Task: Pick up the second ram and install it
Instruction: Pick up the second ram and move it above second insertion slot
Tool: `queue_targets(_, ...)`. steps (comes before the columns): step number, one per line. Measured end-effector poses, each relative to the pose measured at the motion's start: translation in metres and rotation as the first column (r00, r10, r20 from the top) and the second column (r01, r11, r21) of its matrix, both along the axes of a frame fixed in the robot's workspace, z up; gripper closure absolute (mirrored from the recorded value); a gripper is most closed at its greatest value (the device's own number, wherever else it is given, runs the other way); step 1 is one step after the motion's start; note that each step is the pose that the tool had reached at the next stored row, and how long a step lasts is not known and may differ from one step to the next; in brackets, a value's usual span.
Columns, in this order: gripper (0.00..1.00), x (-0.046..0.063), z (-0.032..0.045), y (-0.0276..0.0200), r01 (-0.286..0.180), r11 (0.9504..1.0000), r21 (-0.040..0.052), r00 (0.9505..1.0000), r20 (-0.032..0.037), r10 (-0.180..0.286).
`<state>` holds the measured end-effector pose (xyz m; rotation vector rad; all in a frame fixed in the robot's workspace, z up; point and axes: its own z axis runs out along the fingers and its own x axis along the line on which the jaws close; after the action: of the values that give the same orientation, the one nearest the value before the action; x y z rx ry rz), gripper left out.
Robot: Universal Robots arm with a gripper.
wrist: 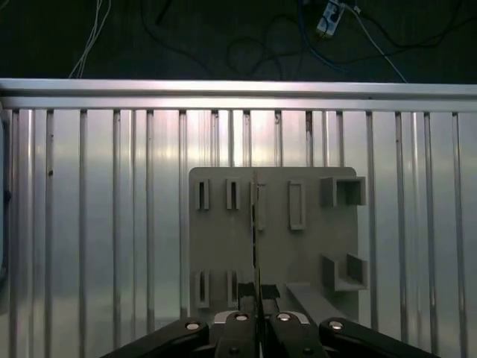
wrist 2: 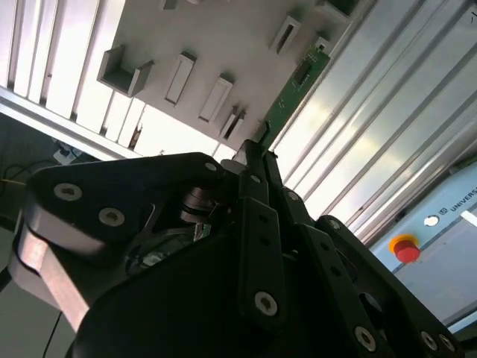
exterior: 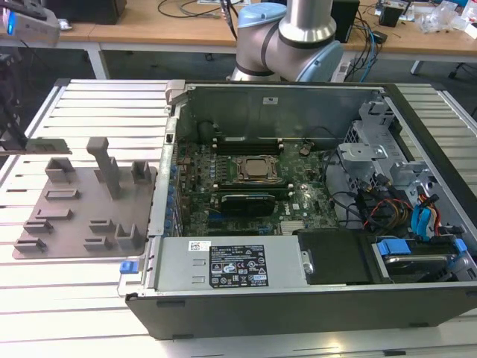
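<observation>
The gripper (wrist 2: 257,149) has its two black fingers (wrist 2: 253,224) pressed together on the second ram (wrist 2: 294,86), pinching the thin green stick near its middle. In the second wrist view the board runs straight out ahead of the fingertips, with small dark parts along its green face. In the first wrist view it is seen edge-on, just a fine dark line rising from between the closed tips.

Beneath the hand lies the gray holder tray (wrist: 223,253), its upright blocks and narrow slots spread out on either side of the ram's line. The stick's far end reaches across the tray toward the row of slots farthest from the fingers. Whether that end touches the tray or hangs clear of it, I cannot tell from these angles.

Under the tray is the ribbed aluminium table (wrist: 89,224), its grooves running the same way as the ram. Off beyond the hand in the second wrist view a red button (wrist 2: 406,248) sits on a pale box.

In the exterior view the open computer case (exterior: 298,298) lies on its side right next to the tray. Its green motherboard (exterior: 298,201) is exposed, with the square CPU socket (exterior: 257,170) at the middle. The arm's silver and blue base (exterior: 298,37) stands behind the case.
</observation>
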<state>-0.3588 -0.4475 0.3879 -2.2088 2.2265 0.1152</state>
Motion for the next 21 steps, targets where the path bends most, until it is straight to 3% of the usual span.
queue_targets(2, 0.87, 0.000, 0.0128, 0.0000, 0.000, 1.0000, 0.0001, 1.0000, 0.0000, 0.000)
queue_targets(3, 0.87, 0.000, 0.0152, 0.0000, 0.000, 1.0000, 0.0000, 1.0000, 0.0000, 0.000)
queue_targets(8, 0.87, 0.001, 0.0160, 0.0000, 0.000, 1.0000, -0.0002, 1.0000, -0.0002, 0.000)
queue_targets(11, 0.87, 0.010, 0.0159, 0.0000, 0.000, 1.0000, 0.0000, 1.0000, 0.0000, 0.000)
queue_targets(14, 0.87, 0.029, 0.0159, 0.0000, 0.000, 1.0000, -0.0002, 1.0000, -0.0001, 0.000)
queue_targets(16, 0.87, 0.050, 0.0158, 0.0000, 0.000, 1.0000, -0.0002, 1.0000, -0.0001, 0.000)
queue_targets(21, 0.87, 0.074, 0.0159, 0.0000, 0.000, 1.0000, -0.0002, 1.0000, -0.0002, 0.000)
